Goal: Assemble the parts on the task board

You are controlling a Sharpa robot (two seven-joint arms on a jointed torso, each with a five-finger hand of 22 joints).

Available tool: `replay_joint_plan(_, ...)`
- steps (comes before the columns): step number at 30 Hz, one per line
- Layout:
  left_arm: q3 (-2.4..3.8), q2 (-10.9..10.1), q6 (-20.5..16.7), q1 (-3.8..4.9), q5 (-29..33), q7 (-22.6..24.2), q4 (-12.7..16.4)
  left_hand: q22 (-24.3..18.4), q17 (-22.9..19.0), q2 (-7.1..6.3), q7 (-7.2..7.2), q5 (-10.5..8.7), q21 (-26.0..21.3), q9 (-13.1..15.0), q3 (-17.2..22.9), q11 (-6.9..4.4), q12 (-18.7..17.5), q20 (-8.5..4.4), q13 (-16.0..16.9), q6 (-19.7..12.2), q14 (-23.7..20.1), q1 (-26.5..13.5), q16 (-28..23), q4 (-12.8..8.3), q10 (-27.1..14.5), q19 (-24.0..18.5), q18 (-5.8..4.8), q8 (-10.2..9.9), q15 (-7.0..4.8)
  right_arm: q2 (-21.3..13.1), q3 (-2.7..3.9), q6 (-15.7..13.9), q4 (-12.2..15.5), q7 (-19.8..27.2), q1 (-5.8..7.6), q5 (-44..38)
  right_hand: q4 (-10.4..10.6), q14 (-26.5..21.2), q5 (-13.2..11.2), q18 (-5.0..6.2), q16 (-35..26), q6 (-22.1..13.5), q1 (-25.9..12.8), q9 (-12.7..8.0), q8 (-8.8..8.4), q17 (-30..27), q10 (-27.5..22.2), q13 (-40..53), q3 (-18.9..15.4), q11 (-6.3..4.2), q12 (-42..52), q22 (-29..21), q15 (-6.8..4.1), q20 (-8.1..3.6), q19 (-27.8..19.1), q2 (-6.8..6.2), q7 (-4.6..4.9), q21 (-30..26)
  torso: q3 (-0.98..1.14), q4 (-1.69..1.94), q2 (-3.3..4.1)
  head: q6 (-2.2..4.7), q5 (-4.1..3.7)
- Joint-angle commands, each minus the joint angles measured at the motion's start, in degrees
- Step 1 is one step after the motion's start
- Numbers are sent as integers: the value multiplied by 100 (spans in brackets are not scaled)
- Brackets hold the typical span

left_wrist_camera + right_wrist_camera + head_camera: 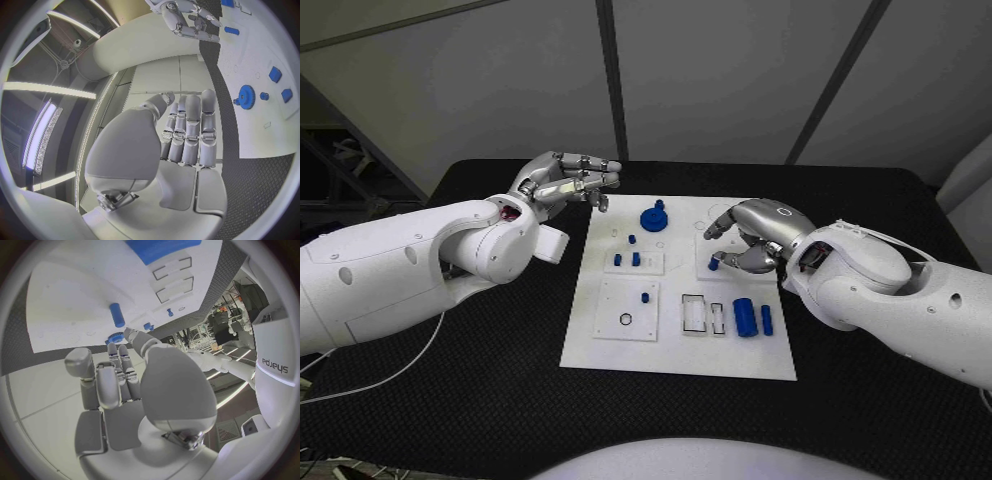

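A small blue peg (714, 265) is seen on the task board (678, 355), just beside the curled, empty fingers of the right hand (750, 240) (touching cannot be told). The left hand (567, 183) is held empty, fingers half curled, at the board's far corner.

Black table (473, 420), grey panelled wall (718, 70) behind (dark vertical seams)

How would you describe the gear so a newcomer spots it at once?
Start at the white board in the middle of the black table. At its far edge, between the two hands, stands the gear. It is the only round, toothed blue part with a small blue piece just behind it; its neighbours are small blocks and pegs.
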Motion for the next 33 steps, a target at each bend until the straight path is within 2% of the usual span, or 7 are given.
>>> replay_joint_plan(1, 2, 12, 87, 6, 8, -2, -2, -6, -6, 27, 14, -30, -21, -4, -32, -2, 19, 31, 6, -19, -6, -18, -39, -4, -46, -10, -60, -20, 29, -9, 9, 456, -23, -148, 15, -70, 5, 194, -27, 52, -12, -4, -16, -6, 16, -11, -55, -5, -59, -7, 36, -12, 27, -5, -39, -55, -43, -27, 2, 9, 2, -4, -11)
replay_joint_plan(7, 1, 13, 91, 6, 8, -6, -7, -7, -8, 28, 14, -30, -23, -3, -34, -1, 23, 32, 7, -20, -6, -20, -39, -4, -48, -9, -60, -19, 30, -10, 12, 712, -57, -181, 19, -98, 24, 193, -41, 54, -13, -2, -10, -5, 22, -23, -54, 1, -110, -10, 81, -22, 27, -3, -37, -40, -66, -39, -2, 10, 4, -17, -10)
replay_joint_plan(15, 1, 13, 95, 6, 8, -6, -11, -7, -8, 28, 14, -30, -23, -3, -34, -1, 23, 32, 7, -20, -6, -20, -39, -4, -48, -9, -60, -19, 30, 45, 10, 885, -77, -158, 18, -106, 60, 191, -45, 52, -15, 38, 14, 4, 39, -44, 16, 15, -171, -33, 201, -20, 9, -13, -13, 12, -86, -43, -1, 14, 0, -37, 1)
replay_joint_plan(28, 1, 16, 98, 6, 8, -12, -12, -10, -11, 34, 14, -30, -27, -2, -38, -1, 30, 34, 9, -19, -5, -25, -38, -1, -51, -8, -60, -17, 31, 172, 9, 965, -190, -125, 17, -105, 157, 211, -64, 5, 15, 358, 107, 56, 136, -28, 592, 51, -52, -199, 535, 187, -125, -125, 189, 195, -35, 103, 3, 9, 5, -45, 4)
replay_joint_plan(33, 1, 14, 97, 6, 8, -16, -11, -10, -11, 34, 14, -30, -27, -2, -38, -1, 30, 34, 9, -19, -5, -25, -38, -1, -51, -8, -60, -17, 31, 215, 9, 991, -248, -139, 17, -105, 154, 225, -200, -6, 43, 584, 191, 96, 219, 4, 859, 81, 32, -255, 611, 240, -176, -171, 232, 294, -53, 141, 0, 11, 1, -55, 0)
